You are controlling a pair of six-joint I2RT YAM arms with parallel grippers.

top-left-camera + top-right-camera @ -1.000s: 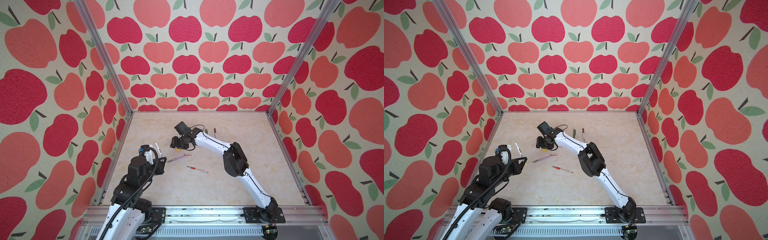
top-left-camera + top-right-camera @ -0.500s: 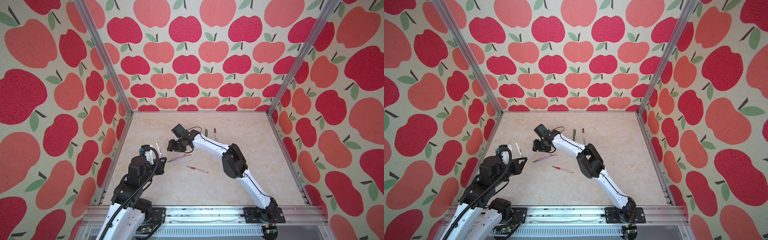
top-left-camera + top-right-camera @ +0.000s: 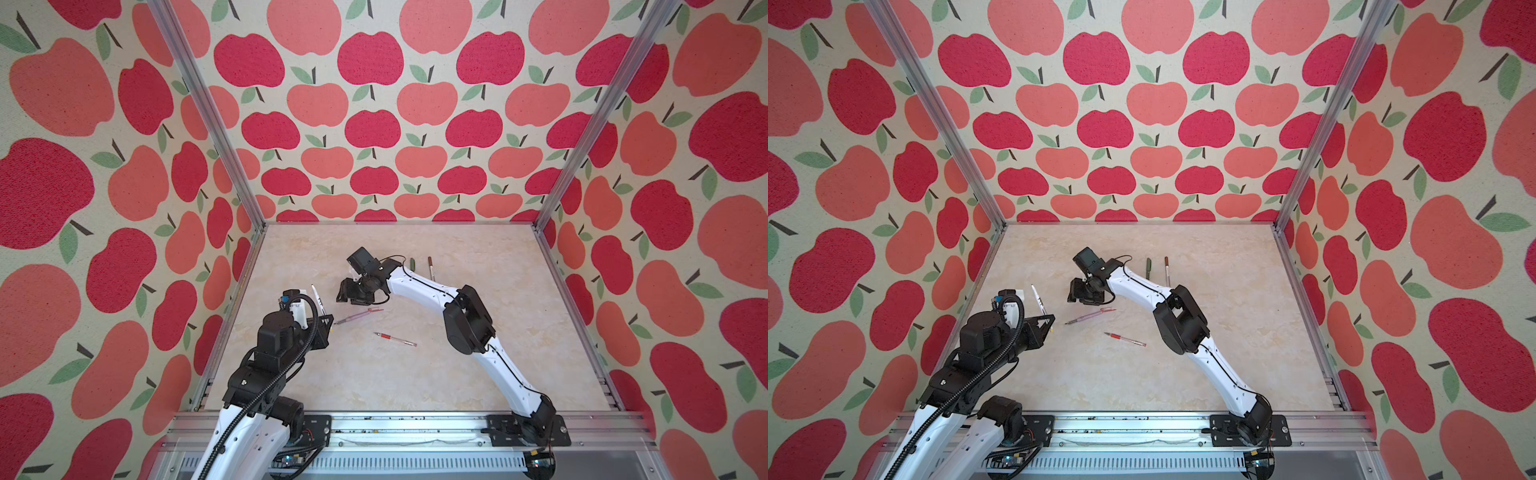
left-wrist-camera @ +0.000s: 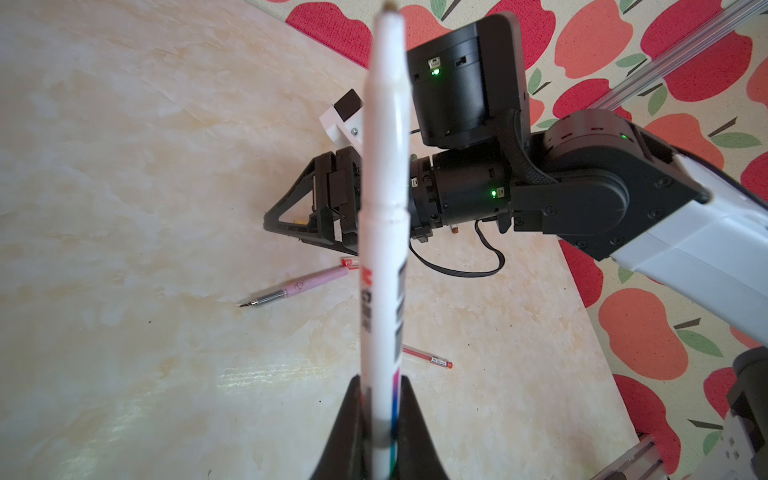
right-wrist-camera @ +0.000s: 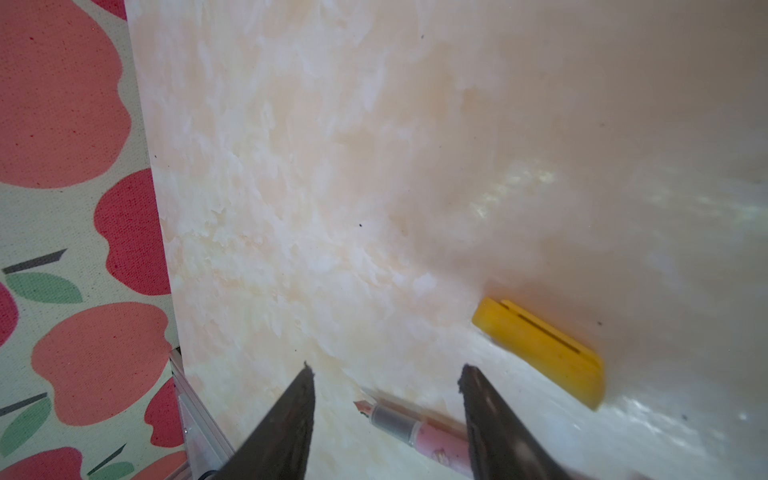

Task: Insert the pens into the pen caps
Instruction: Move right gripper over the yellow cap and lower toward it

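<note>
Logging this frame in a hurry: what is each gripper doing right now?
Left gripper: closed, holding the white pen.
Right gripper: open, empty, above the table near the yellow cap.

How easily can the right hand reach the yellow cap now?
Probably yes: the right hand is open beside the yellow cap, and nothing covers the cap; the pink pen lies under the hand, clear of the cap.
</note>
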